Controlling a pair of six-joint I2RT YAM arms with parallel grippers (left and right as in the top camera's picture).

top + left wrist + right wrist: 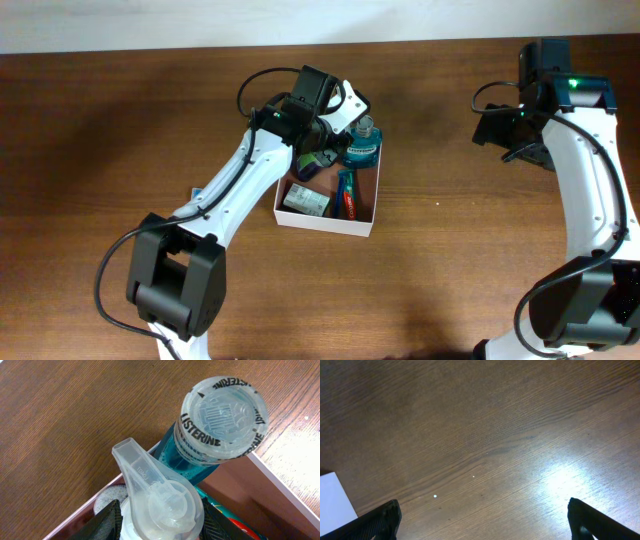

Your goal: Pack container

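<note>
While the left gripper (162,521) hangs over the container (323,225), my left wrist view shows its dark fingers (106,525) on either side of a clear plastic bottle top (160,500) with a flip spout. They sit very near that top on both sides, but I cannot tell whether they are pressing on it or only flanking it.

Just beyond the clear top stands a blue Listerine bottle (222,416), its clear cap with black lettering facing the camera. It leans at the far corner of the container, where the white rim meets the reddish-brown inside. I see a grey rounded object (111,497) against the wall to one side of the clear top, and a red and teal item (347,195) lying on the container floor on the other side. From overhead, a white and green packet (306,200) lies flat in the near part of the box, beside the red and teal item.

Seen from above, the container sits near the middle of the brown wooden table (120,120), with the left arm reaching over its far edge.

On the right wrist view, the right gripper (482,505) has its fingers spread wide with only bare tabletop between them. That arm is over the right side of the table, well apart from the container.
</note>
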